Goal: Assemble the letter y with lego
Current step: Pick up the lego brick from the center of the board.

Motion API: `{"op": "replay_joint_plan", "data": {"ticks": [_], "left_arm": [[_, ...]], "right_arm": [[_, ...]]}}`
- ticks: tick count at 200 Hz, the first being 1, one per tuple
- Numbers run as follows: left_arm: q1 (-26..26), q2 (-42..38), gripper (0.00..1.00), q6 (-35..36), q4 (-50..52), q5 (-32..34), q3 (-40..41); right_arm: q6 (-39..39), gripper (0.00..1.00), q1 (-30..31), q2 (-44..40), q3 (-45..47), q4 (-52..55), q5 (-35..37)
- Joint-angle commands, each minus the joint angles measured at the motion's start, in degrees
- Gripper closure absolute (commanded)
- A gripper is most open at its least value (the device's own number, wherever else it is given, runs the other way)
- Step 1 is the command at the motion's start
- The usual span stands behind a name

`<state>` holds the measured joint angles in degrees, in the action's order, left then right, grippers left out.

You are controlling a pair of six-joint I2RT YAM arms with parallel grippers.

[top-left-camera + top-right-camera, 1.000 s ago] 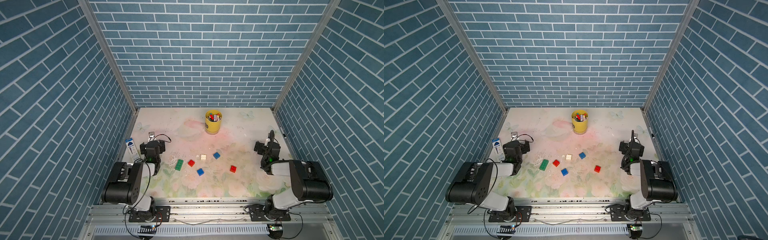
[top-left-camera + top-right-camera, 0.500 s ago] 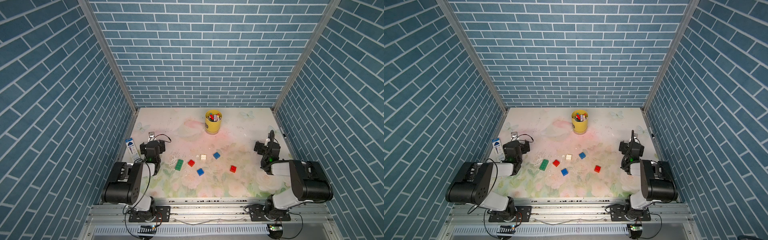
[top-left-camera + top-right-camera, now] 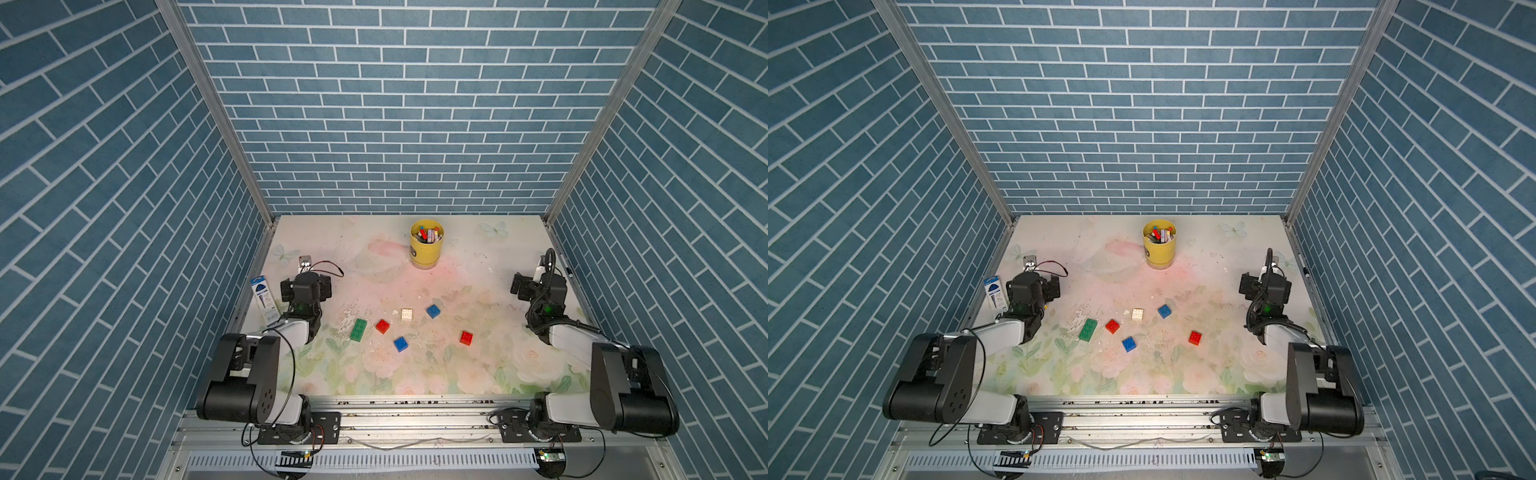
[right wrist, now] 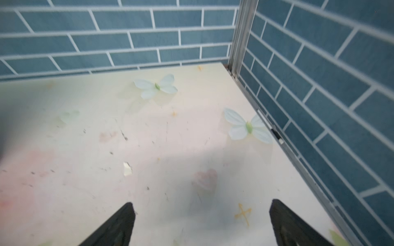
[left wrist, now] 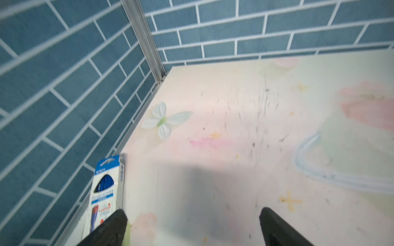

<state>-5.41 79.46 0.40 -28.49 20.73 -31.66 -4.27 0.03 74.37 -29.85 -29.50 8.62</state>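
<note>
Both arms have risen since the earlier frames; every brick sits where it was. Six small studded plastic lego bricks lie loose on the floral-printed table, none joined to another. Both top views show them in the middle of the table. Starting from the robot's left, there is a longer green brick and a red square brick just beside it. A white square brick lies slightly farther back, with a blue square brick near it. A second blue square brick lies closer to the front. A second red square brick lies apart, toward the right arm.

The left pincer stands wide and holds nothing, over bare table by the left wall, near a blue and white cardboard box. The right pincer also stands wide and empty, over bare table by the right wall. Both are well apart from the bricks. A yellow cylindrical cup of coloured sticks stands toward the back of the table.
</note>
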Motion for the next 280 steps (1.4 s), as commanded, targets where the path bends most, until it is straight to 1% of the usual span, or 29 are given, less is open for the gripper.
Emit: {"op": "replay_joint_plan", "data": {"ticks": [1, 15, 27, 33, 43, 47, 55, 62, 67, 71, 76, 82, 93, 99, 114, 121, 130, 137, 149, 163, 169, 176, 183, 191, 225, 238, 258, 280], "left_arm": [[-0.30, -5.43, 0.00, -2.70, 12.43, 0.78, -3.77], [-0.30, -8.52, 0.01, -5.47, 15.49, -2.16, -4.49], [-0.30, -11.37, 0.00, -9.68, 17.51, -4.95, -4.62], [-0.24, -12.74, 0.00, -13.34, 18.93, -5.60, -4.71], [-0.22, -14.69, 0.01, -21.40, 24.30, -5.24, -6.04], [-0.22, -15.15, 0.00, -24.38, 27.33, -4.83, -6.82], [-0.09, -15.47, 0.00, -29.34, 32.08, -4.45, -8.07], [0.05, -15.48, 0.00, -29.87, 33.98, -7.62, -8.79], [0.05, -15.30, 0.01, -29.56, 34.63, -10.37, -9.68], [0.05, -15.17, 0.01, -29.51, 35.01, -12.42, -9.81], [-0.03, -15.14, 0.01, -29.66, 35.48, -15.01, -9.82], [-0.27, -15.10, 0.01, -30.40, 36.79, -16.24, -10.02], [-0.63, -15.19, 0.01, -31.66, 40.07, -17.59, -10.52], [-0.89, -15.42, 0.01, -32.01, 41.32, -18.24, -10.48], [-2.34, -16.17, 0.01, -31.95, 43.45, -20.68, -10.02], [-3.47, -16.69, 0.01, -32.24, 44.89, -20.66, -10.00], [-5.33, -17.13, 0.01, -32.75, 47.15, -20.16, -10.02], [-6.79, -17.41, 0.01, -33.04, 48.51, -19.99, -9.92], [-9.62, -17.63, 0.04, -33.23, 49.85, -20.26, -9.25], [-12.82, -17.54, 0.11, -34.00, 51.40, -20.26, -8.70], [-14.05, -17.30, 0.14, -34.71, 51.89, -20.17, -8.54], [-15.28, -16.95, 0.14, -35.75, 52.45, -20.04, -8.56], [-16.41, -16.70, 0.18, -36.21, 52.44, -20.67, -7.30], [-17.71, -16.56, 0.18, -36.64, 52.65, -20.72, -6.73], [-21.63, -17.47, 0.19, -37.98, 53.36, -20.26, -5.38], [-22.17, -18.09, 0.19, -38.80, 52.40, -20.76, -4.31], [-22.81, -18.62, 0.19, -40.68, 51.24, -20.79, -2.56], [-23.56, -18.87, 0.18, -42.75, 50.49, -20.78, -1.06]], "right_arm": [[-2.29, 0.01, 0.84, -3.11, -4.15, 12.25, -5.92], [-4.46, 0.01, 1.27, -4.38, -5.86, 15.61, -9.24], [-8.17, 0.01, 1.46, -6.59, -6.12, 17.58, -10.65], [-10.15, 0.01, 1.46, -7.96, -6.21, 18.54, -11.53], [-13.64, 0.01, 1.38, -10.31, -6.40, 20.54, -13.42], [-15.95, 0.01, 1.37, -11.12, -6.70, 22.07, -15.06], [-20.05, 0.01, 1.42, -12.56, -8.09, 26.71, -15.78], [-24.40, 0.01, 1.44, -13.37, -9.40, 31.55, -14.21], [-27.74, 0.01, 1.31, -13.55, -10.05, 34.47, -11.35], [-28.96, 0.01, 1.11, -13.56, -10.14, 35.44, -11.74], [-28.26, 0.01, 0.54, -13.26, -9.91, 34.70, -15.80], [-27.62, 0.03, 0.29, -12.98, -9.65, 33.97, -19.67], [-28.19, 0.09, 0.38, -12.93, -9.31, 33.47, -23.41], [-28.41, 0.12, 0.57, -13.11, -9.31, 33.86, -24.24], [-27.56, 0.16, 2.07, -13.28, -11.48, 39.86, -22.70], [-26.85, 0.18, 2.91, -12.83, -13.16, 43.71, -22.22], [-25.67, 0.23, 4.43, -11.94, -15.33, 48.27, -21.50], [-24.49, 0.25, 6.11, -11.06, -16.97, 51.68, -20.41], [-23.22, 0.26, 9.10, -9.34, -19.12, 56.30, -17.79], [-22.55, 0.30, 11.60, -7.01, -20.53, 59.90, -17.67], [-22.48, 0.33, 12.64, -5.94, -20.77, 60.76, -17.68], [-22.33, 0.37, 13.79, -4.90, -21.06, 61.55, -17.62], [-21.89, 0.40, 15.18, -3.80, -21.34, 62.40, -17.50], [-21.62, 0.42, 16.62, -2.75, -21.77, 63.32, -17.03], [-20.78, 0.43, 23.48, 0.33, -23.25, 65.27, -16.18], [-20.69, 0.45, 25.99, 1.83, -23.89, 65.62, -15.07], [-21.19, 0.46, 29.28, 5.01, -25.30, 65.01, -15.98], [-22.34, 0.46, 32.09, 8.62, -27.36, 65.77, -15.09]]}}
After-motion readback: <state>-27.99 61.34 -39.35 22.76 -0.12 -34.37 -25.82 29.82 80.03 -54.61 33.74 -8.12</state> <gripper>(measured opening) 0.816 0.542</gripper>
